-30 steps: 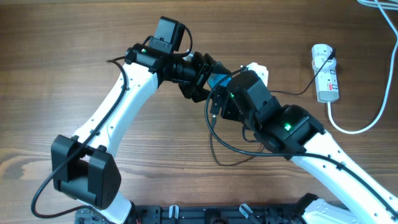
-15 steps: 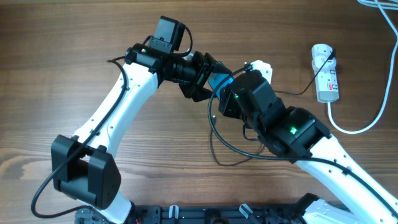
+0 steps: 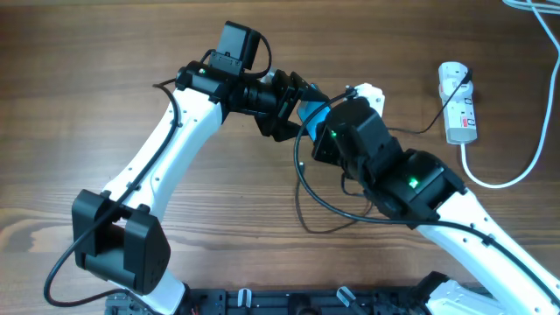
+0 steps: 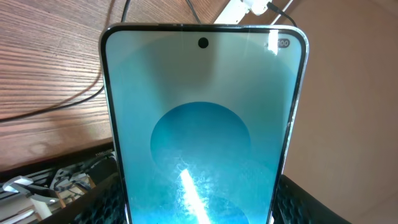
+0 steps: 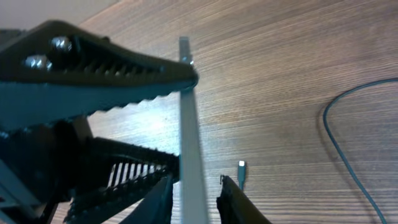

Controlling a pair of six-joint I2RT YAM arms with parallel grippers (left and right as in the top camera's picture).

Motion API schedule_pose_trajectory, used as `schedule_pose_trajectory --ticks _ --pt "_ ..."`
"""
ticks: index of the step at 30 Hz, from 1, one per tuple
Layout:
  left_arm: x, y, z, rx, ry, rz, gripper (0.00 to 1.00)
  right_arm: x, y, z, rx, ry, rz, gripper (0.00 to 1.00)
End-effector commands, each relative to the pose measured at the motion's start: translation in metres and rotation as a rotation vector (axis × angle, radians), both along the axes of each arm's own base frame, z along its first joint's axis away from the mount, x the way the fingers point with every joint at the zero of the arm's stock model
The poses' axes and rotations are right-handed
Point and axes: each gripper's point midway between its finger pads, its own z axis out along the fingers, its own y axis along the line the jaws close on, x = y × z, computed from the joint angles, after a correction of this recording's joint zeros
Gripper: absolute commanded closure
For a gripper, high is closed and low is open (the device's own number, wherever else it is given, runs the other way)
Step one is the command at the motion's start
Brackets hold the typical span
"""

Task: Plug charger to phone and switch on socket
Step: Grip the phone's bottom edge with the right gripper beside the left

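The phone (image 4: 199, 124), its turquoise screen lit, is held above the table with my left gripper (image 4: 199, 208) shut across its width. From above, the phone (image 3: 311, 112) shows as a small blue patch between both grippers. My right gripper (image 5: 196, 186) is partly open round the phone's thin edge (image 5: 188, 124), one finger at each face. The charger's plug tip (image 5: 241, 168) lies free on the wood just beyond the right finger (image 5: 239, 202). Its black cable (image 3: 302, 197) loops under my right arm. The socket (image 3: 459, 105) lies at the far right.
The socket's thick white cord (image 3: 516, 171) curves along the right edge of the table. My left gripper's toothed jaws (image 5: 99, 68) crowd the upper left of the right wrist view. Both arms cross over the middle of the wooden table (image 3: 105, 70).
My right gripper has risen slightly, and its fingers have narrowed from wide apart to round the phone's edge. The left arm has stayed put.
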Motion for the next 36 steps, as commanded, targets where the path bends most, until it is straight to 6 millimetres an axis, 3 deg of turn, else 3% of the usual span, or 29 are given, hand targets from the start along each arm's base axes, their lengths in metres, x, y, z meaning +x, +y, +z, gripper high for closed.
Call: schedule_pose_trajectory --ticks 1,16,36 --pt "-0.0046 -0.004 0.0186 -0.052 -0.017 -0.022 0.33 0.0038 -0.0047 0.0112 0.036 -0.018 -0.037 0.79" --pt "-0.0062 -0.0049 0.0205 -0.063 0.011 -0.017 0.33 0.0065 -0.0011 0.0153 0.055 -0.034 -0.032 0.8" --pt "-0.0062 -0.0049 0.0205 -0.063 0.01 -0.017 0.3 0.0085 0.0005 0.0181 0.085 -0.038 -0.052 0.95"
